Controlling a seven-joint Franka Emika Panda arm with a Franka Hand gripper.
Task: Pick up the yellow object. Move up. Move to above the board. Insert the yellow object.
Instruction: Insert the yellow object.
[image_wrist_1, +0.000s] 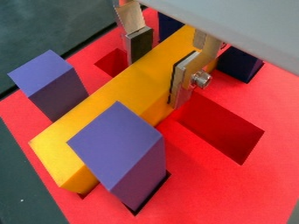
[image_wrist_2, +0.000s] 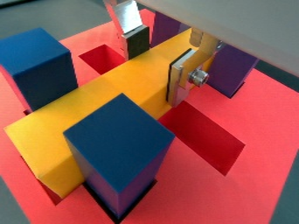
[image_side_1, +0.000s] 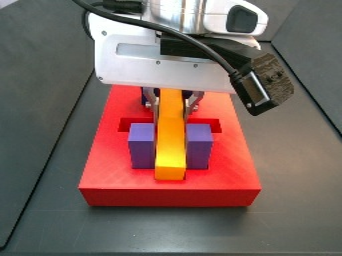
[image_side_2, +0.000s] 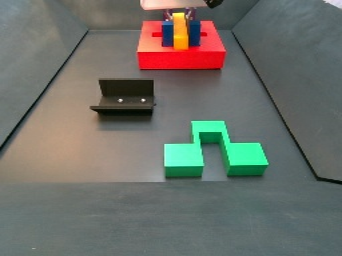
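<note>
Wrist views are both showing the yellow object (image_wrist_1: 111, 109) lying lengthwise across the middle of the board (image_wrist_1: 251, 105), running from the upper right of the frame toward the lower left. It is passing between upright blocks: a purple block (image_wrist_1: 121, 150) just beside it at lower centre and another purple block (image_wrist_1: 47, 79) at the left. In a wrist view, a blue block (image_wrist_2: 119, 149) and a second blue block (image_wrist_2: 35, 63) are flanking it likewise. The bar appears aligned with the long recessed slot (image_wrist_1: 228, 127), which would explain its orientation; whether it is fully seated cannot be told, since it is still standing proud of the red surface.

The gripper (image_wrist_1: 166, 54) is holding its fingers (image_wrist_1: 187, 77) closed on the bar's upper-right portion, one silver plate pressed flat on each long side, jaws only as wide as the bar itself. This grip across the narrow width is likely keeping the bar square to the slot.

In a side view, the gripper (image_side_1: 175, 98) is hanging directly over the board (image_side_1: 107, 170), with the yellow object (image_side_1: 170, 145) pointing toward the camera between the blocks. In a side view, the fixture (image_side_2: 124, 97) at centre left and a green notched block (image_side_2: 211, 152) at lower right are lying well apart from the board (image_side_2: 181, 57), untouched.
</note>
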